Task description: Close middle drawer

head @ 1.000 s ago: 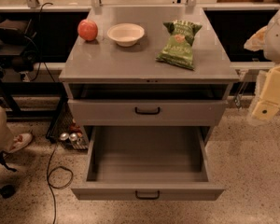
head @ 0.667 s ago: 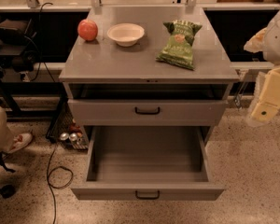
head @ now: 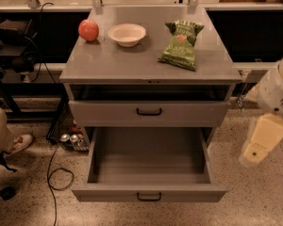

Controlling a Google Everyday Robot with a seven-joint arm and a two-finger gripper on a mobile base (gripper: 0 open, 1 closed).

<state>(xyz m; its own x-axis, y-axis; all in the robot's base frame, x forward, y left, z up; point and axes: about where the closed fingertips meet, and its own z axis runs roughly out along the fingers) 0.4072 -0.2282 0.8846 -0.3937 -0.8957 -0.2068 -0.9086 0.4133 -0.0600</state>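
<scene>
The middle drawer is a wide grey drawer pulled far out of the cabinet. Its inside is empty and a small black bar handle sits on its flat front. Above it the top drawer stands slightly open, with a dark gap under the cabinet top. The lowest drawer is hidden under the open one. My gripper, a cream and white end of the arm, hangs at the right edge of the view. It is beside the cabinet's right side and apart from the drawer.
On the cabinet top lie a red apple, a white bowl and a green chip bag. A black cable and cans lie on the floor at left. A person's shoe is at far left.
My arm has dropped lower along the cabinet's right side. The drawers and the things on top have not moved.
</scene>
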